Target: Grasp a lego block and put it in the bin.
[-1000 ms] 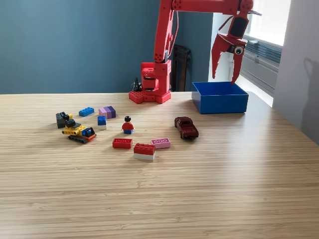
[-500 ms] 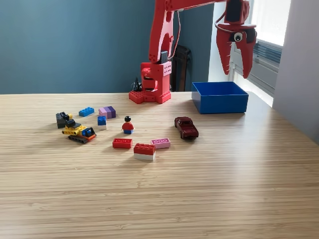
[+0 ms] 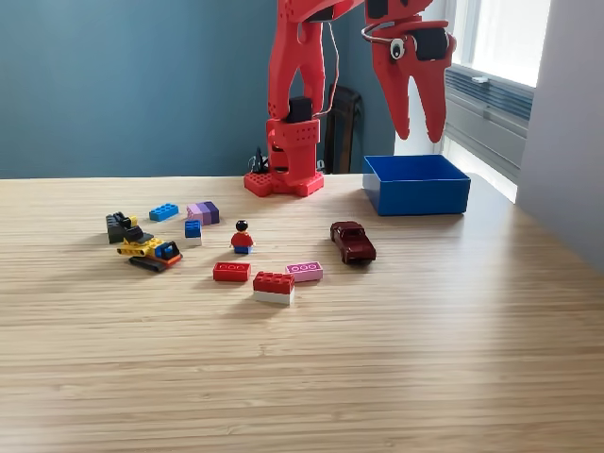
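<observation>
— Gripper (image 3: 417, 132) first: your red claw is hanging high over the table, its two fingers pointing down and spread apart, nothing sitting between them. It is hovering above the middle of the bin in the exterior view, well clear of the rim.

— And the big things?

— You are looking at a pale wooden table (image 3: 425, 359) filling the lower frame. The red arm (image 3: 288, 104) is standing on its base at the far edge, rising out of the top of the picture. The bin (image 3: 416, 184), bright blue and open-topped, is sitting just to the exterior view's right of that base. I cannot tell what is lying inside it.

— The small pieces?

— A dark red toy car (image 3: 353, 242) is resting in front of the bin. Left of it, a red-on-white lego block (image 3: 273, 287) is lying nearest the camera, touching a pink block (image 3: 304, 272), with a red block (image 3: 231, 272) just beside. A minifigure (image 3: 242, 237) is standing upright behind them. Further left, a yellow vehicle (image 3: 149, 250) and several blue and purple blocks (image 3: 193, 215) are clustering together.
</observation>
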Tool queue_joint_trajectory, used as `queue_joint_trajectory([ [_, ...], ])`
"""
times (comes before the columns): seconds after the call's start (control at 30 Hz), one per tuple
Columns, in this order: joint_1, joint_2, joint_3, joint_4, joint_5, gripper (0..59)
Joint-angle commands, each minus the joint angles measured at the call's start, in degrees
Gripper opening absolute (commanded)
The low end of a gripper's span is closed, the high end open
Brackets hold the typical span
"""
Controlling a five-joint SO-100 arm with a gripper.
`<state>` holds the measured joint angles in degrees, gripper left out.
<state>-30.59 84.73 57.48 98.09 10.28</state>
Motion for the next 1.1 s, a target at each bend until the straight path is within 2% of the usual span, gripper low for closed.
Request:
queue_joint_trajectory([
  [0.03,0.7,5.27,-3.69,1.14,-0.35,22.8],
  [0.87,0.53,5.27,-2.11,0.79,0.0,22.5],
  [1.1,2.64,5.27,-1.58,-0.18,2.2,22.3],
])
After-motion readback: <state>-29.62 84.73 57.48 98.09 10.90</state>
